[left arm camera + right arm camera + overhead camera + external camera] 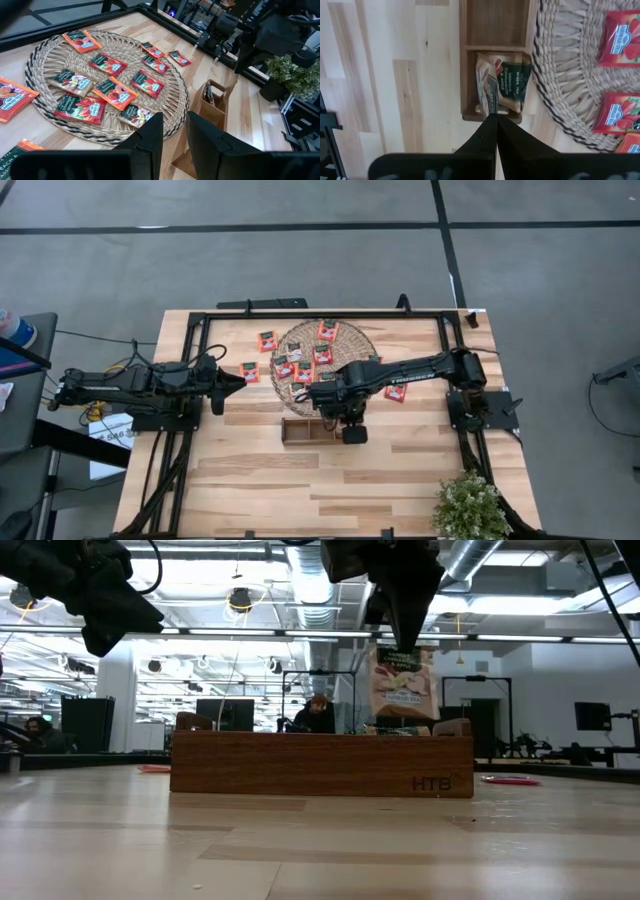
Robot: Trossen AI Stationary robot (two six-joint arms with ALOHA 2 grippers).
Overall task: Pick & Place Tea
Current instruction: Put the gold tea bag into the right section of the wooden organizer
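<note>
Right wrist view: the right gripper (494, 119) has its fingers pressed fully together, pinching the top edge of a pale green-topped sachet (504, 86). The sachet hangs straight down from the fingertips, long axis vertical, directly over the end compartment of the wooden tray (469, 75), where at least one more sachet appears to sit already. In the low view the held sachet (405, 683) has its lower edge at about the tray's top rim (320, 765), so judged not yet released. The remaining tea lies on and around the woven mat (355, 340), just beyond the tray. The left gripper (174, 131) waits at the mat's left, fingers slightly parted, holding nothing. The right arm is plainly nearer the tray.
</note>
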